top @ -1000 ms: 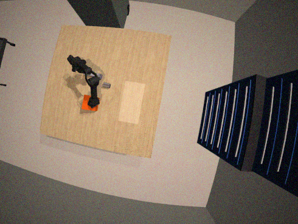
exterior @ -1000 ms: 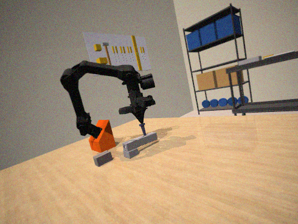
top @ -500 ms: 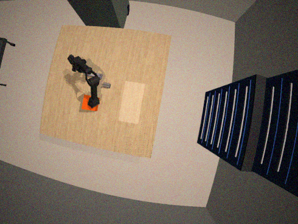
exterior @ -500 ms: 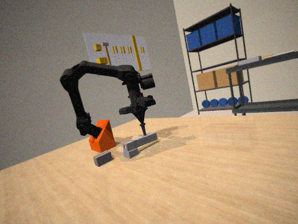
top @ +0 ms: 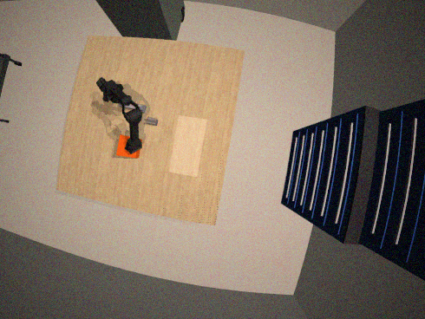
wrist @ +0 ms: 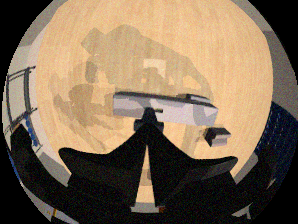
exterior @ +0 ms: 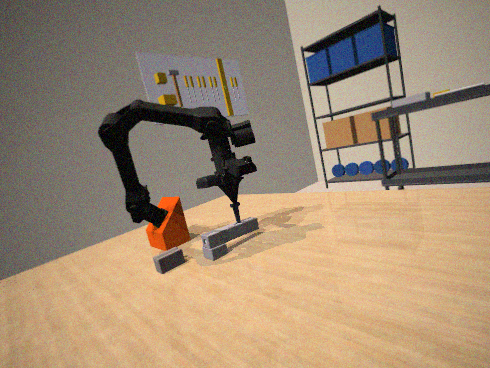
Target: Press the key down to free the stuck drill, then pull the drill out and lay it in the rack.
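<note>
My gripper (exterior: pixel 235 200) (wrist: pixel 148 127) is shut, fingers pointing down. Its tips are right at the top of the key (exterior: pixel 237 213) (wrist: pixel 149 115), a small dark piece upright at the middle of a long grey bar (exterior: pixel 230 233) (wrist: pixel 170 111). The key's lower end meets the bar beside a dark slot. The bar lies level with one end over a low grey block (exterior: pixel 215 252); that end shows a small hole. A separate grey block (top: pixel 151 121) (exterior: pixel 169 260) (wrist: pixel 216 137) stands nearby. I cannot make out the drill, or tell which piece is the rack.
An orange wedge (top: pixel 125 152) (exterior: pixel 175 230) stands at the arm's base on the wooden table top (top: pixel 195 74). A pale rectangle (top: pixel 188 145) lies on the table beyond the blocks. A shelf unit (exterior: pixel 353 112) and a dark cart stand in the background.
</note>
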You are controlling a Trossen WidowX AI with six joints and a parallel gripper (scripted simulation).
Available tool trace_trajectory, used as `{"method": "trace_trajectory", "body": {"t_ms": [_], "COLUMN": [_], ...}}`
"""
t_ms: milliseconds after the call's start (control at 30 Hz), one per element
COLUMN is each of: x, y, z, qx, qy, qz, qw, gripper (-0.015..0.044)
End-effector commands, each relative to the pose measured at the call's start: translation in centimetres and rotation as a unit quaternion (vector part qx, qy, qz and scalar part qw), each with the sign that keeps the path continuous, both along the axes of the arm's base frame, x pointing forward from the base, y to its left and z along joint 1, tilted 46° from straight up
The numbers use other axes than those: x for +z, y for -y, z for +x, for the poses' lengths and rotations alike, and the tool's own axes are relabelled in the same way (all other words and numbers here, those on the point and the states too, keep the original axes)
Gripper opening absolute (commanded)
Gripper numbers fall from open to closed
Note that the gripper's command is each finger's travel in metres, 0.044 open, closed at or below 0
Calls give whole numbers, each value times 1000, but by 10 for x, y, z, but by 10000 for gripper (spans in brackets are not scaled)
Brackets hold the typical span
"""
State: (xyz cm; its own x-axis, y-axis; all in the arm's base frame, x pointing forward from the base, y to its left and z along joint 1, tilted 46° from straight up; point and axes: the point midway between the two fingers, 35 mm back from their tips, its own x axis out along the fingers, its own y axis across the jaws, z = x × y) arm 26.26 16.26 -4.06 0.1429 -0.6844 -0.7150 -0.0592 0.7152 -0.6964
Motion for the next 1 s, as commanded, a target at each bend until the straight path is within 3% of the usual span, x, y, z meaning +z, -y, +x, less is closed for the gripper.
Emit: {"method": "trace_trajectory", "body": {"t_ms": [0,967], "x": [-7,-15], "y": [10,20], "z": [-3,-5], "qx": [-7,-7], "qy": [-8,-8], "qz": [-7,-7], "qw": [1000,1000], "gripper": [0,0]}}
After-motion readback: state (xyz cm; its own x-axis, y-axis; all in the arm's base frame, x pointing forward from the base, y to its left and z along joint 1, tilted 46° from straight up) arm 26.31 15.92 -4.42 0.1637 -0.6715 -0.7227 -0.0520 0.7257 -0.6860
